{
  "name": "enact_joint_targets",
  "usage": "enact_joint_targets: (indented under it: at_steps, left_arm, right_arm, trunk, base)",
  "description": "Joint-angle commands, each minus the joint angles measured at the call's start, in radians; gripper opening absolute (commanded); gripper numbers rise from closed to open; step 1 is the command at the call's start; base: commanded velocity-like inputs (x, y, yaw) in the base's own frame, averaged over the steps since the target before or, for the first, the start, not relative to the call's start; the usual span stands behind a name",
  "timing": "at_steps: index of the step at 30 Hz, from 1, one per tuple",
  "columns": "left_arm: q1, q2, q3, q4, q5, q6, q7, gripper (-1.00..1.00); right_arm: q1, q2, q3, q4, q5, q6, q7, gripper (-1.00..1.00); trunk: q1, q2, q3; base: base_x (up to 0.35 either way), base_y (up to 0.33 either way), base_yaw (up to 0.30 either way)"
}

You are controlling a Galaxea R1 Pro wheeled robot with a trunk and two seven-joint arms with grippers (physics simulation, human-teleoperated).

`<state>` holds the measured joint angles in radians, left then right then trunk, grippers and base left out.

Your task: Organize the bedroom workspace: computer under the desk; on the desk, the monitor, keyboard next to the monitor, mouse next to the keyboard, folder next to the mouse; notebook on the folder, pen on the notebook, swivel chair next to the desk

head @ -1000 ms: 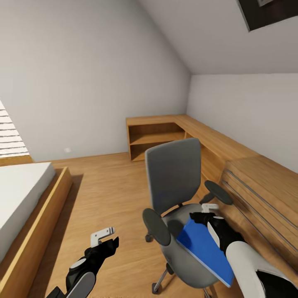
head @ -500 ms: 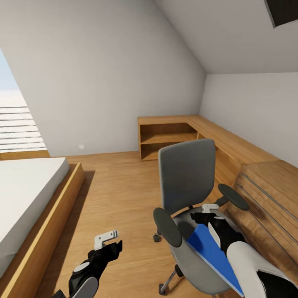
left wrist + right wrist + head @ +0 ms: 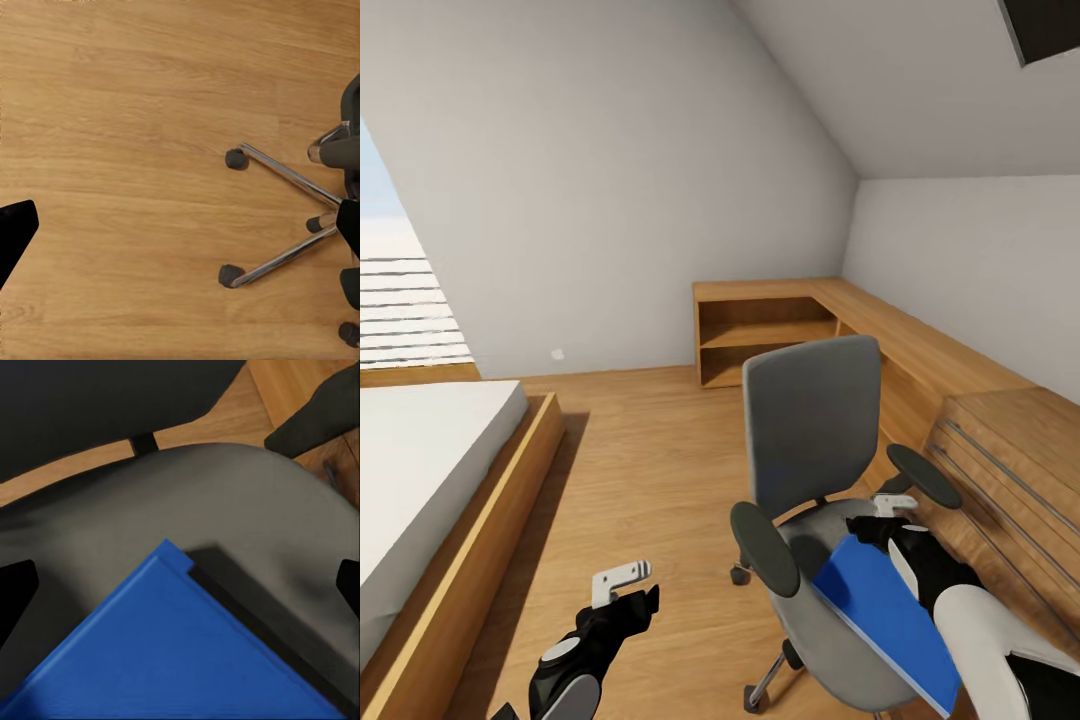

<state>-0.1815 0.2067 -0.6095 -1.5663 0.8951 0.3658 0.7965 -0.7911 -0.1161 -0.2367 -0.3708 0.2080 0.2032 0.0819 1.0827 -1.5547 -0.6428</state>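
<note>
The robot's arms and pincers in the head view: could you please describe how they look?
The right arm has a glossy white shell on the forearm, and both arms have black jointed wrist sections. The left pincer ends in a pale grey, angular bracket-like finger on a black body with a small grey disc. The right pincer has similar pale grey fingertips on black housing. No cables or markings are visible.
</note>
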Motion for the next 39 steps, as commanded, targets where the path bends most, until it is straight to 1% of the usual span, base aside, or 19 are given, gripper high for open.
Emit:
enact_joint_targets:
  at_steps: [1, 7, 20, 23, 25, 29, 31, 39]
  left_arm:
    - [-0.001, 0.001, -0.002, -0.001, 0.005, 0.003, 0.007, 1.00]
    - [-0.001, 0.002, 0.002, -0.001, 0.005, 0.005, 0.007, 1.00]
    - [-0.001, 0.002, 0.002, -0.003, 0.005, 0.004, 0.007, 1.00]
    - [-0.001, 0.001, 0.008, -0.007, 0.005, 0.003, 0.007, 1.00]
    - [-0.001, -0.001, 0.020, -0.008, 0.006, 0.003, 0.008, 1.00]
    - [-0.001, -0.004, 0.049, -0.009, 0.008, 0.002, 0.009, 1.00]
    - [-0.001, -0.005, 0.055, -0.009, 0.008, 0.002, 0.009, 1.00]
    - [-0.002, -0.007, 0.056, -0.009, 0.007, 0.002, 0.009, 1.00]
  right_arm:
    - [0.000, 0.000, -0.008, 0.000, 0.010, 0.006, 0.008, 1.00]
    - [0.000, -0.004, -0.009, 0.046, 0.010, 0.009, 0.007, 1.00]
    - [0.000, -0.008, -0.009, 0.052, 0.010, 0.013, 0.006, 1.00]
    - [0.000, -0.007, -0.009, 0.053, 0.010, 0.013, 0.007, 1.00]
    - [0.000, -0.007, -0.009, 0.053, 0.010, 0.012, 0.007, 1.00]
    - [0.000, -0.007, -0.009, 0.053, 0.010, 0.011, 0.007, 1.00]
    - [0.000, -0.007, -0.008, 0.053, 0.010, 0.010, 0.008, 1.00]
    - [0.000, -0.005, -0.007, 0.052, 0.010, 0.005, 0.008, 1.00]
  trunk:
    - [0.000, -0.001, -0.001]
    - [0.000, -0.001, -0.001]
    - [0.000, -0.001, -0.001]
    - [0.000, -0.001, -0.001]
    - [0.000, -0.001, -0.001]
    - [0.015, -0.029, -0.013]
    - [0.023, -0.043, -0.020]
    - [0.054, -0.099, -0.045]
  base:
    - [0.000, 0.000, 0.000]
    - [0.145, -0.024, 0.000]
    - [0.106, -0.007, 0.000]
    - [0.026, 0.000, 0.000]
    - [0.008, 0.000, 0.000]
    - [0.003, 0.000, 0.000]
    - [0.001, 0.000, 0.000]
    - [0.000, 0.000, 0.000]
